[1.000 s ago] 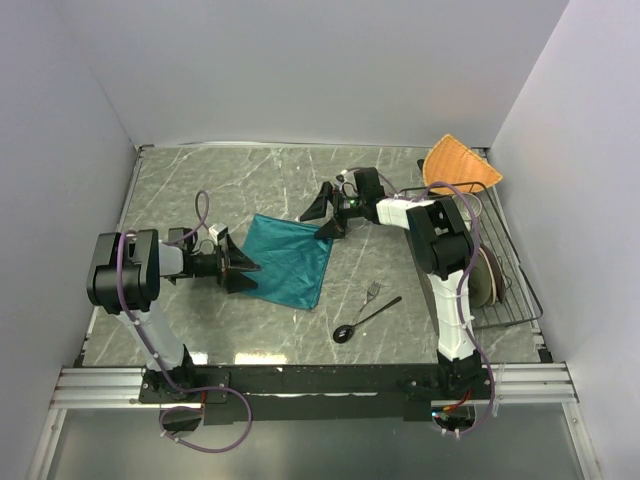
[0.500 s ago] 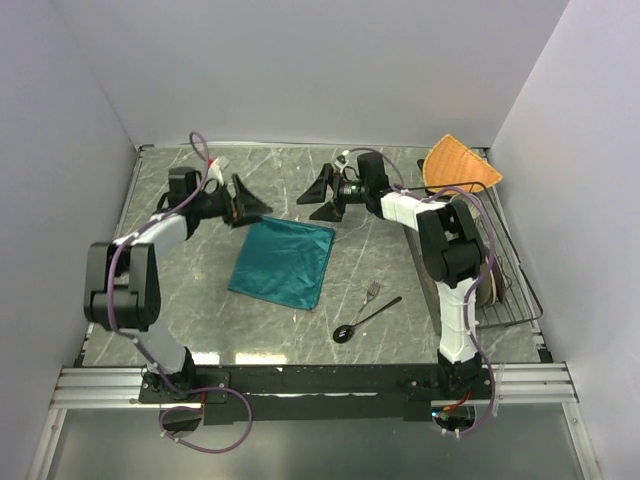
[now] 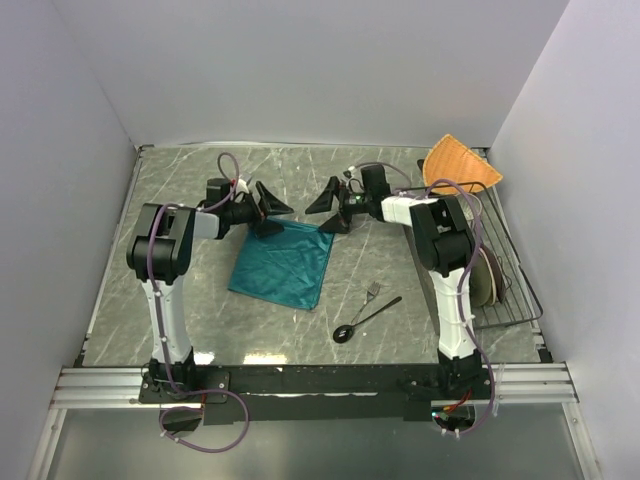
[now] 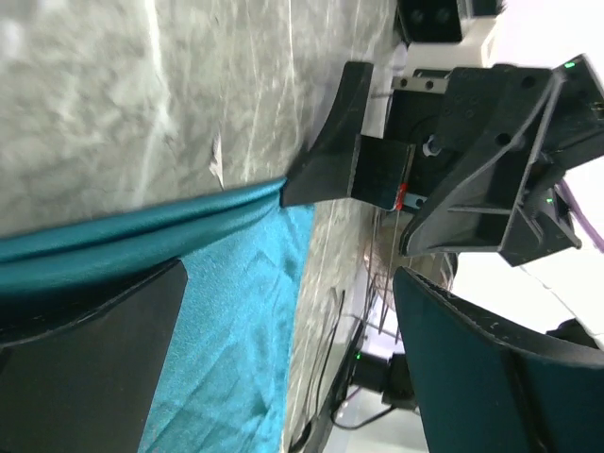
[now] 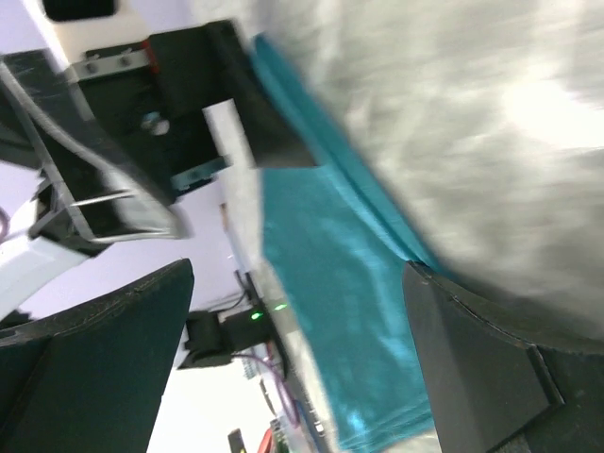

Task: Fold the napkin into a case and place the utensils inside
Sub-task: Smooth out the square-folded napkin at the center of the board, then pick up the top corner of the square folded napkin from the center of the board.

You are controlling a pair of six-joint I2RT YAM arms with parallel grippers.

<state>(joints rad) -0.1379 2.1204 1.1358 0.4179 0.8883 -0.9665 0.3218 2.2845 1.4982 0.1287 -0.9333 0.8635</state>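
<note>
A: Both your grippers are spread as wide as they go and hold nothing. The left gripper (image 3: 272,213) sits at the far left corner of the napkin (image 3: 283,265). The right gripper (image 3: 326,210) is at the far right corner, and the two face each other along that far edge.

B: The napkin lies flat on the table (image 3: 180,300), reaching from your grippers back toward the arm bases. The step in hand looks like the first fold, so you want both far corners pinched before anything lifts.

A: Lower each gripper until one finger slides under the hem and the other comes down on top (the left wrist view shows the far edge raised in a soft ridge just ahead of your fingers, which helps). Take cloth only; do not scrape the table.

B: Close both together, not one after the other, or the free corner will likely drag and skew the fold. Then carry the edge low and level toward the near hem, with the two grippers a constant way apart so the cloth neither sags nor stretches.

A: Mind the fork (image 3: 372,291) and the spoon (image 3: 366,318). They lie just beside each other, nearer the bases and to the right of your right gripper, apart from the napkin. Do not sweep them with the arm as you pull back.

B: Stop short of the near hem if you mean to leave a pocket mouth; judge that by eye.
</note>
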